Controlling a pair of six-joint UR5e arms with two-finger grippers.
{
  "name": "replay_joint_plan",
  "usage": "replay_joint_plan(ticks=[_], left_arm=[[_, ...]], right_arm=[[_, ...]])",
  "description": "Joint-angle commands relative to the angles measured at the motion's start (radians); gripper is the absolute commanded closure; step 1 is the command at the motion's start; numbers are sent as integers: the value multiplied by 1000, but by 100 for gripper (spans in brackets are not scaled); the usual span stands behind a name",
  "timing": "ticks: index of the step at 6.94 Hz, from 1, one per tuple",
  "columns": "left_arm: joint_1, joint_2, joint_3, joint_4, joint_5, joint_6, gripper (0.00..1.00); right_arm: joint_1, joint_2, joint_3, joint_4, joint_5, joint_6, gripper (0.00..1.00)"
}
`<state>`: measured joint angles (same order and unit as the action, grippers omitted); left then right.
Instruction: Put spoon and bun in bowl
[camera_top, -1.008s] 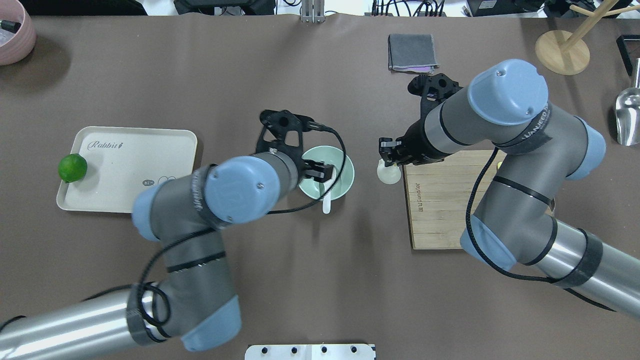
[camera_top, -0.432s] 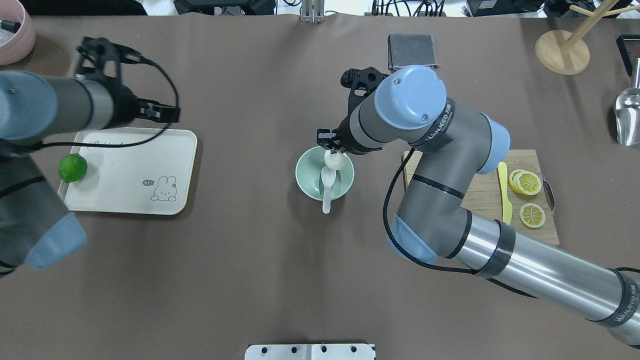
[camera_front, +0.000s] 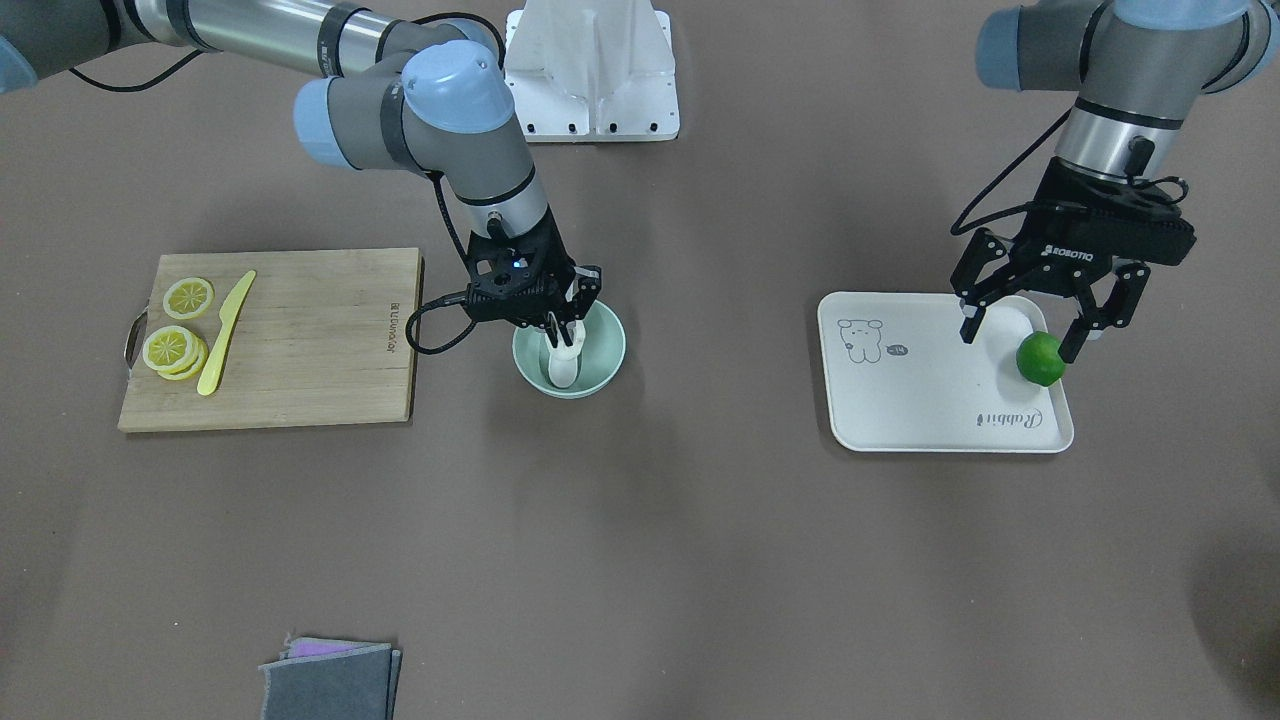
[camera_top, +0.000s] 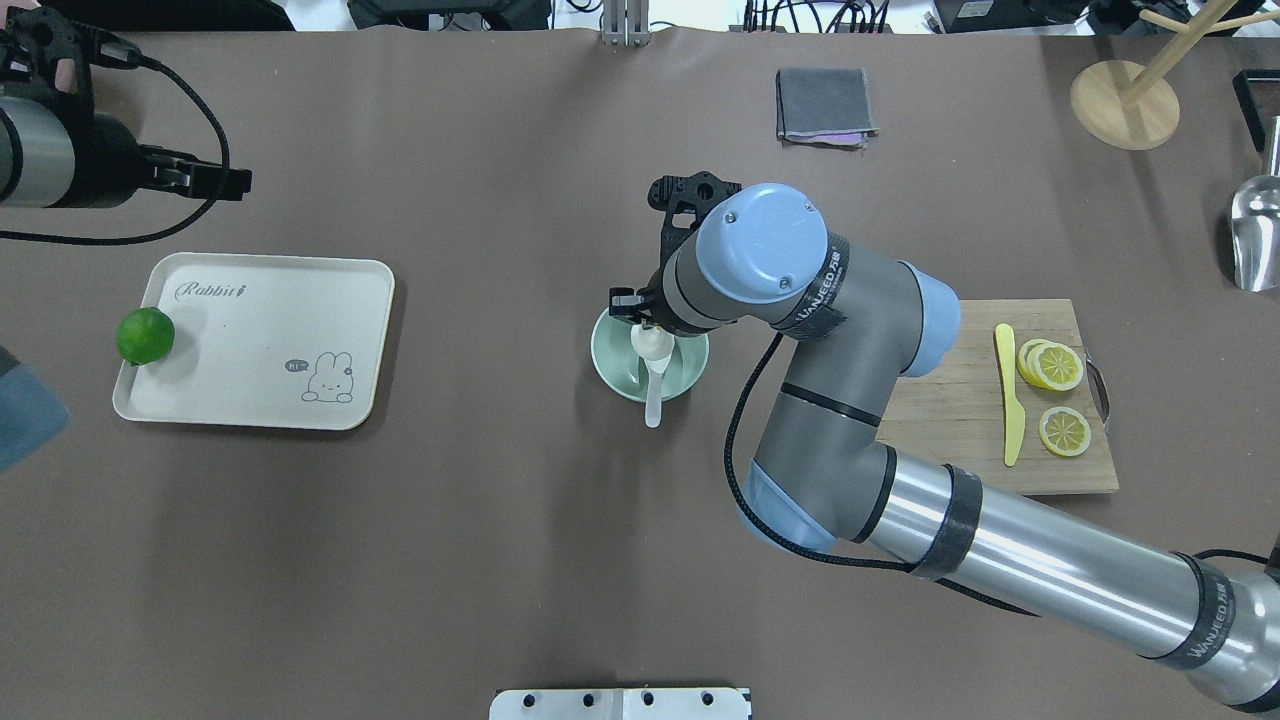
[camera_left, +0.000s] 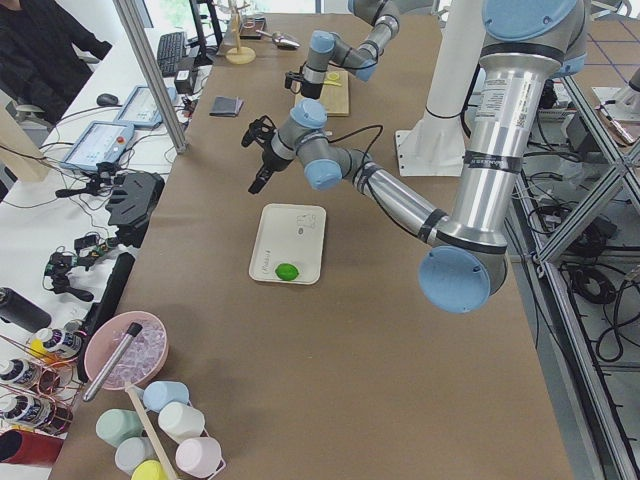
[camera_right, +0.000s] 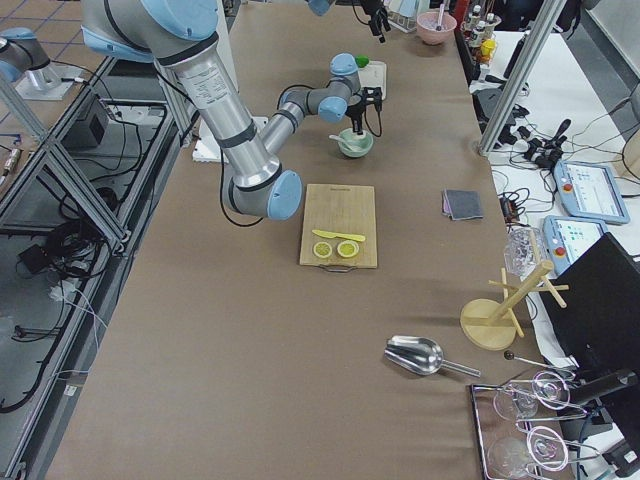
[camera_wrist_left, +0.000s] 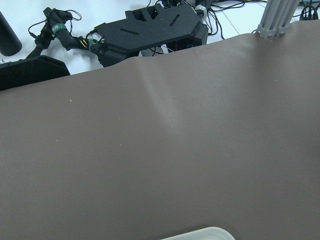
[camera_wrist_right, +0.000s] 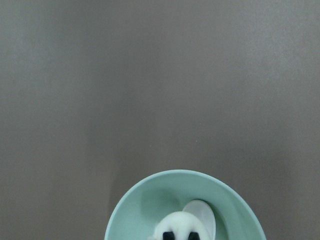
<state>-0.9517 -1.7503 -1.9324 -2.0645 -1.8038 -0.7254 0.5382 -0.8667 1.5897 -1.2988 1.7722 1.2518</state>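
Observation:
The pale mint-green bowl (camera_top: 612, 352) stands mid-table. The white spoon (camera_top: 654, 398) lies in it, scoop inside and handle over the near rim; its scoop also shows in the right wrist view (camera_wrist_right: 204, 219). My right gripper (camera_top: 642, 322) is shut on the white bun (camera_top: 650, 342) and holds it inside the bowl, above the spoon's scoop. The front view shows the bun (camera_front: 566, 346) between the fingers, and the right wrist view shows it (camera_wrist_right: 179, 224) over the bowl (camera_wrist_right: 150, 192). My left gripper (camera_front: 1020, 335) is open and empty, hovering high near the tray's back edge.
A cream tray (camera_top: 260, 385) with a green lime (camera_top: 145, 335) lies at the left. A wooden cutting board (camera_top: 950, 440) with lemon slices (camera_top: 1050, 365) and a yellow knife (camera_top: 1010, 395) lies at the right. A grey cloth (camera_top: 825, 103) lies at the back.
My right gripper carried the bun from beside the cutting board into the bowl. My left arm swung away from the bowl to the far left, near the tray's back edge.

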Motion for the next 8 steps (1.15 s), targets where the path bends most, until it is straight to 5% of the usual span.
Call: replay_joint_plan(ticks=[1, 4, 6, 8], left_arm=[[-7, 0, -3, -5, -9, 4, 2], [-83, 9, 1, -8, -53, 4, 2], [-171, 70, 1, -9, -94, 7, 2], [-385, 112, 64, 15, -339, 263, 2]], right_arm=[[-7, 27, -4, 0, -1, -11, 0], [157, 10, 100, -188, 145, -207, 0], [262, -171, 173, -226, 133, -525, 0], [400, -286, 165, -241, 145, -769, 0]])
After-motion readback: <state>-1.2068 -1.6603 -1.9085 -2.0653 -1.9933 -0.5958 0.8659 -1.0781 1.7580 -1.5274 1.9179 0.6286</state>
